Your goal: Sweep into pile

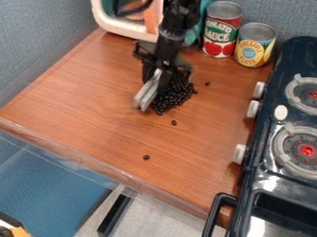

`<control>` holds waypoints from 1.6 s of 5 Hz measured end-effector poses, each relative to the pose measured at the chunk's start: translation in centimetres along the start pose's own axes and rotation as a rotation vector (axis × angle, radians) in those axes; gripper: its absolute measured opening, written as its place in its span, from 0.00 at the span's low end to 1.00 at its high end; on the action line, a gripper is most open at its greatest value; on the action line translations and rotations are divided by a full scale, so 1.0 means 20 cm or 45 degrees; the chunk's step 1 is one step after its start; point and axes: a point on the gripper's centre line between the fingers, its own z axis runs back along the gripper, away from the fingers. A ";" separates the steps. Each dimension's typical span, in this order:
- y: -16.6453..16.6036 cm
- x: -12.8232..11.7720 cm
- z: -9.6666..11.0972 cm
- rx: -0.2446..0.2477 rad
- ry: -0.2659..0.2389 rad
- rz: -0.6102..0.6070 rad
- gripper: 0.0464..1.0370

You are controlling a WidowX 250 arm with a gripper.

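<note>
Gripper (162,79) beside dark bean pile (174,98)

Black beans (175,98) lie heaped on the counter (93,97), three apart.

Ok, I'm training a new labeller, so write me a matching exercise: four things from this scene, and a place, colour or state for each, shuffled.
Things
1. Black beans
2. Can with tomatoes on its label
3. Knobs along the stove's left edge
4. Nearer burner

Places, colours, states
A. Grey ring around a red middle
B. At the back of the counter, left of the other can
C. Mostly heaped beside the pale tool, a few lying loose
D. White

Right pairs: 1-C, 2-B, 3-D, 4-A
</note>
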 end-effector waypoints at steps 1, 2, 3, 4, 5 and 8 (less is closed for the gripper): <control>0.09 -0.02 0.15 0.032 -0.054 0.072 0.32; 0.22 -0.09 0.35 0.141 -0.063 0.199 0.32; 0.26 -0.24 0.42 0.202 0.106 0.432 0.32; 0.15 -0.43 0.35 0.219 0.306 0.682 0.32; -0.06 -0.63 0.23 0.139 0.478 0.931 0.32; -0.34 -0.89 0.06 -0.062 0.619 1.152 0.32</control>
